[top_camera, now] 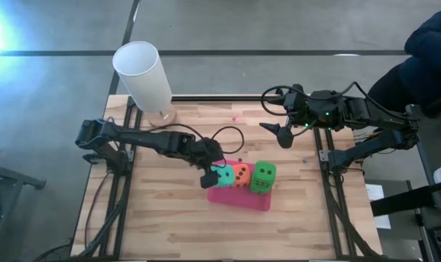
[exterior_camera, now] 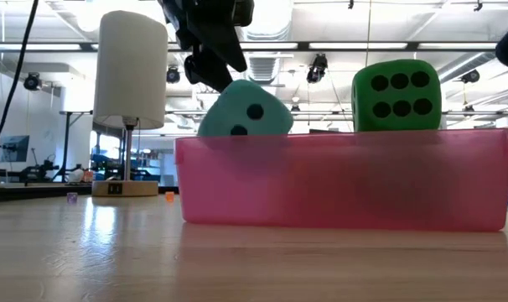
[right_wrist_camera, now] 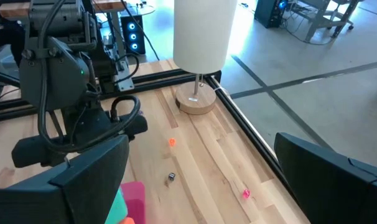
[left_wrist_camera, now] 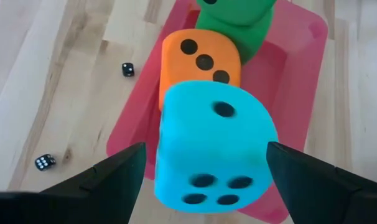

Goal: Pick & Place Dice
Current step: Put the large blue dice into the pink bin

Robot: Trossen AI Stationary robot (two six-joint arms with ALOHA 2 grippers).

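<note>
Left claw [left_wrist_camera: 201, 180] fingers clear teal die [left_wrist_camera: 213, 149]; overhead hides this.

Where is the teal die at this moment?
In the high view, the teal die sits at the pink tray's left end, beside the orange die.

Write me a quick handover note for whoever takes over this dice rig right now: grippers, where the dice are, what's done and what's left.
Left gripper: at the left end of the pink tray, jaws open on either side of the teal die, which sits tilted there; whether it is gripped or just let go is unclear.
Right gripper: jaws open, holding nothing, raised over the table's back right.
Dice: orange die and a green die are in the tray beside the teal one. The left wrist view shows just the one green die there.
Done: dice in the tray.
Left: confirm the teal die is released and settled, then pull the left arm back.
</note>
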